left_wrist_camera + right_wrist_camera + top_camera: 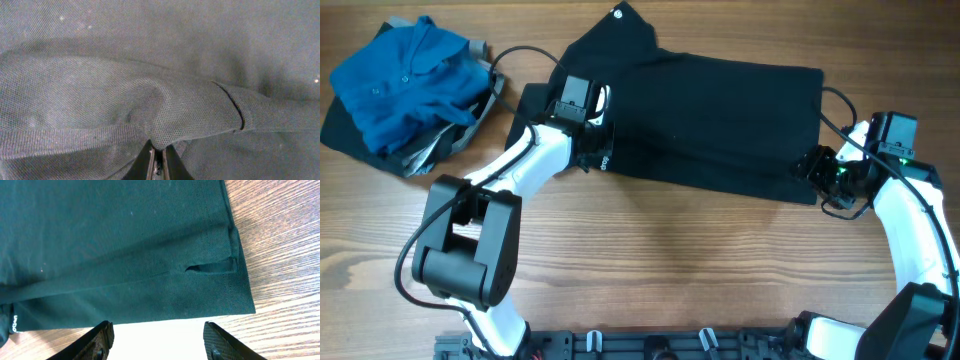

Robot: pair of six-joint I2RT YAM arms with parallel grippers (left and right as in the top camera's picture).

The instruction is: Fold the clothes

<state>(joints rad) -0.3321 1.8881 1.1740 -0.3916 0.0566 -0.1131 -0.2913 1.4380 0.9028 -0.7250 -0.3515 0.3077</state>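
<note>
Closest to my left wrist lens is a ridge of knit cloth drawn up into the left gripper (157, 161), whose fingers are pressed nearly together on that pinch of the black garment (720, 110). The right gripper (157, 336) has its fingers spread wide and holds nothing, hovering just off the hem near the side slit (210, 268).

I judge the fabric light, limp and a little stretchy. It will sag and drag wherever it isn't supported, and a shallow pinch could slip or lift only the top layer. The best holds, I think, are the stitched hem and the corners, one per gripper, so the edge rises evenly.

The garment is a plain black textured knit with a small white logo (14, 324) by one edge. It lies mostly flat across the far middle of the worktop (670, 260), with one flap angled away at its left end. The blue shirt (400, 75) sits apart, further left.
</note>
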